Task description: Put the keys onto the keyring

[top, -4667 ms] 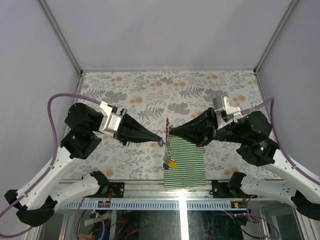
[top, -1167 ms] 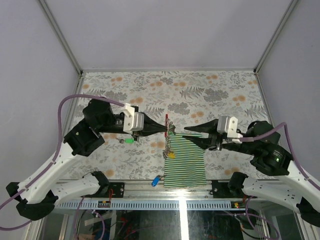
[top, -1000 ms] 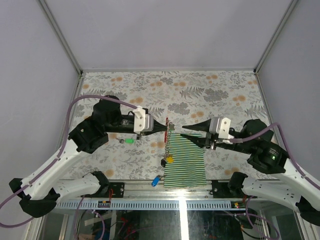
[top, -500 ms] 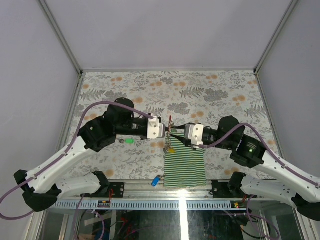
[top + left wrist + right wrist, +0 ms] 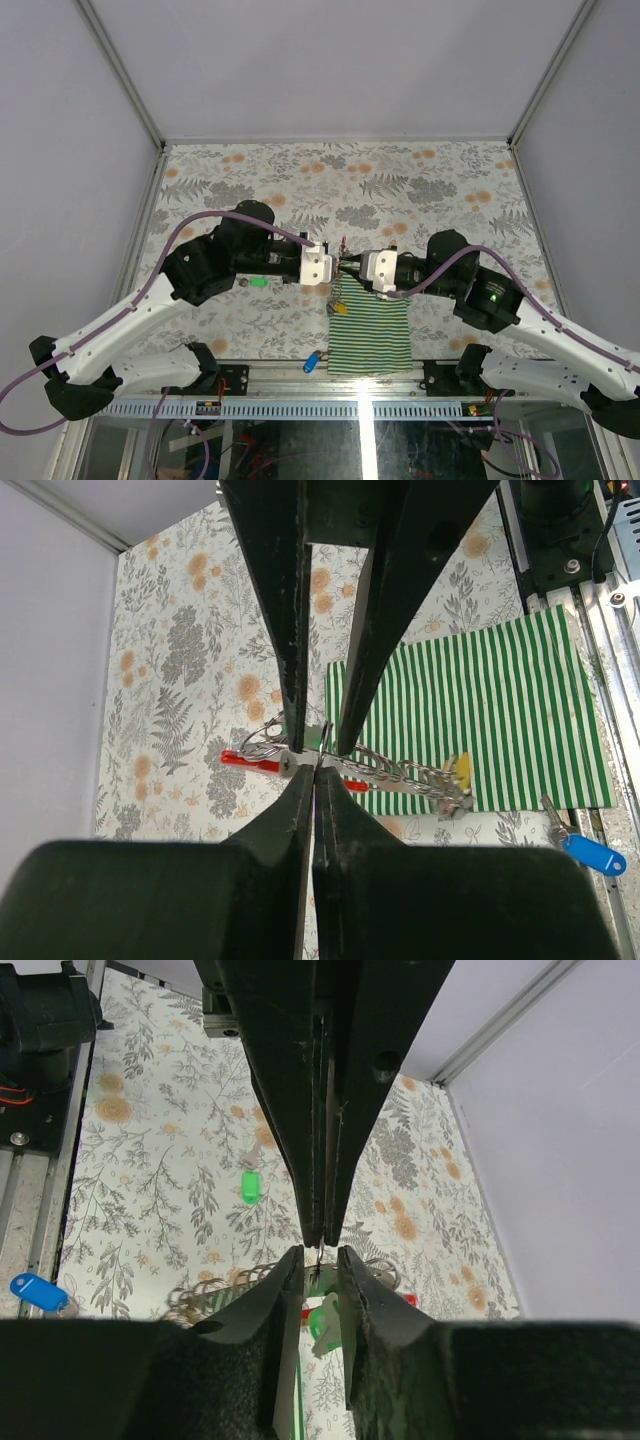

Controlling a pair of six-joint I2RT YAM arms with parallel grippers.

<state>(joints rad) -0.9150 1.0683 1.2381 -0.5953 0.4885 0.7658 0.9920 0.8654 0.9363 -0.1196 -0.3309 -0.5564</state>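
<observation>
Two pincers meet tip to tip above the striped cloth [image 5: 372,335]: left pincer [image 5: 333,266], right pincer [image 5: 348,266], keyring [image 5: 340,244] between them.

Left wrist: left pincer clenched on the keyring, chain trailing to a yellow tag [image 5: 462,770]. Blue-tagged key [image 5: 593,853] lies on the surface [image 5: 180,660].

Right wrist: right pincer jaws narrowly parted, seemingly gripping nothing. Green-tagged key [image 5: 250,1186] lies apart.

No legible text, labels, brands or numbers on anything in view
</observation>
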